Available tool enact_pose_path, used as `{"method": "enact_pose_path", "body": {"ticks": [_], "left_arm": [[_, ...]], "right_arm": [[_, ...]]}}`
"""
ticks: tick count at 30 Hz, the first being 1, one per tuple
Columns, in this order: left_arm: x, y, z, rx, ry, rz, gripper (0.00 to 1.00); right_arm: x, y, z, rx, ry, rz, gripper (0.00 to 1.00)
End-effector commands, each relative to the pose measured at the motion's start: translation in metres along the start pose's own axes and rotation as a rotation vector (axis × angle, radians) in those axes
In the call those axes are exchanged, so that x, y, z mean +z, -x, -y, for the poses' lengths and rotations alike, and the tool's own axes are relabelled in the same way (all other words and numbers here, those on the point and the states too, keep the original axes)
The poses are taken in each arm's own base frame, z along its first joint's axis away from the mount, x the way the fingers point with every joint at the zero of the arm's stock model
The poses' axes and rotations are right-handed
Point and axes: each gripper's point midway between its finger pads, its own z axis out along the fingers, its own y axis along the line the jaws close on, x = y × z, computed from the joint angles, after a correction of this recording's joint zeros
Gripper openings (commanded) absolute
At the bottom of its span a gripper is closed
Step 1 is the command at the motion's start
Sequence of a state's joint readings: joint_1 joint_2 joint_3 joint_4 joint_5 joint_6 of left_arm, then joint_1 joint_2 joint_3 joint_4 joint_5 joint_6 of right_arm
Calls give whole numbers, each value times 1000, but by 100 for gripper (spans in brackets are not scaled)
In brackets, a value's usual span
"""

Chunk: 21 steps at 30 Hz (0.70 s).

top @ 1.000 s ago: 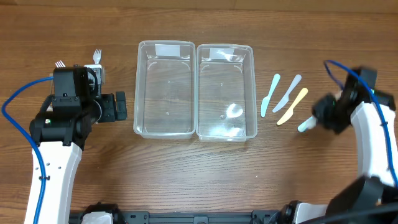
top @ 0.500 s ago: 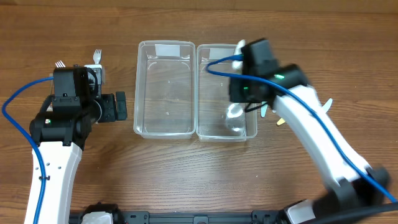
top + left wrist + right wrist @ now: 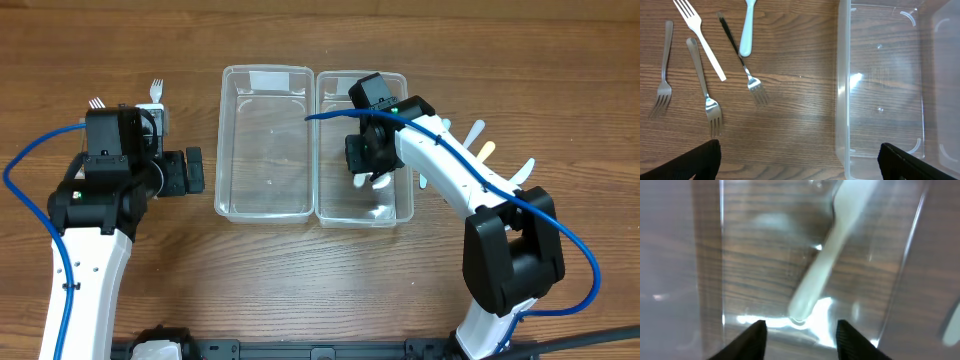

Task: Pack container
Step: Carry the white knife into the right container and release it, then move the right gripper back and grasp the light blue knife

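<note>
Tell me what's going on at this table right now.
The robot is packing cutlery into two clear containers. The right gripper hangs over the right container with its fingers open, and a white plastic utensil appears to lie on the bottom just below them. The left container holds nothing. The left gripper is open beside it, holding nothing, with forks on the table nearby. A few plastic knives wait to the right of the containers.

right pincer: spread, empty | white utensil: lying diagonally inside clear container | view blurred
</note>
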State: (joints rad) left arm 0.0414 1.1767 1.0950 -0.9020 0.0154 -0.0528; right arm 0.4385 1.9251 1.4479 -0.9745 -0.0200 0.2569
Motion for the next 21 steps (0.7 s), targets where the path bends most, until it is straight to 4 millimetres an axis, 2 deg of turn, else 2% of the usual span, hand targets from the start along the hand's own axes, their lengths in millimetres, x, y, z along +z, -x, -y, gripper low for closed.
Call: {"method": "enact_pose_path", "body": {"ticks": [1,3,5,6,9,10,11,12,14,16,18,21], "left_arm": [[-5,8,1,-3,-11,24,100],[-5,8,1,-3,-11,24,100],[-5,8,1,-3,-11,24,100],[-5,8,1,-3,-11,24,100],[-5,8,1,-3,-10,24,100],[-5,8,1,-3,-11,24,100],[-5,8,1,-3,-10,23,100],[-5,8,1,-3,-11,22,100],[-5,7,1,-3,-10,19,100],[-5,7,1,-3,-10,17,100],[-5,6,1,-3,-10,15,100],[-5,6,1,-3,-10,16,100]], "right_arm": [[-32,21,-7,-4,20,71,51],[-58,34,-7,9,4,119,52],[-95,52,-1,57,-34,198,52],[-123,62,6,98,-64,258,52],[-188,79,31,217,-103,388,53],[-210,82,45,267,-105,423,67],[-220,82,55,300,-108,436,75],[-234,81,77,373,-118,449,80],[-243,76,110,472,-135,442,82],[-242,64,155,591,-139,392,86],[-233,53,190,680,-134,343,93],[-214,34,233,791,-135,279,95]]}}
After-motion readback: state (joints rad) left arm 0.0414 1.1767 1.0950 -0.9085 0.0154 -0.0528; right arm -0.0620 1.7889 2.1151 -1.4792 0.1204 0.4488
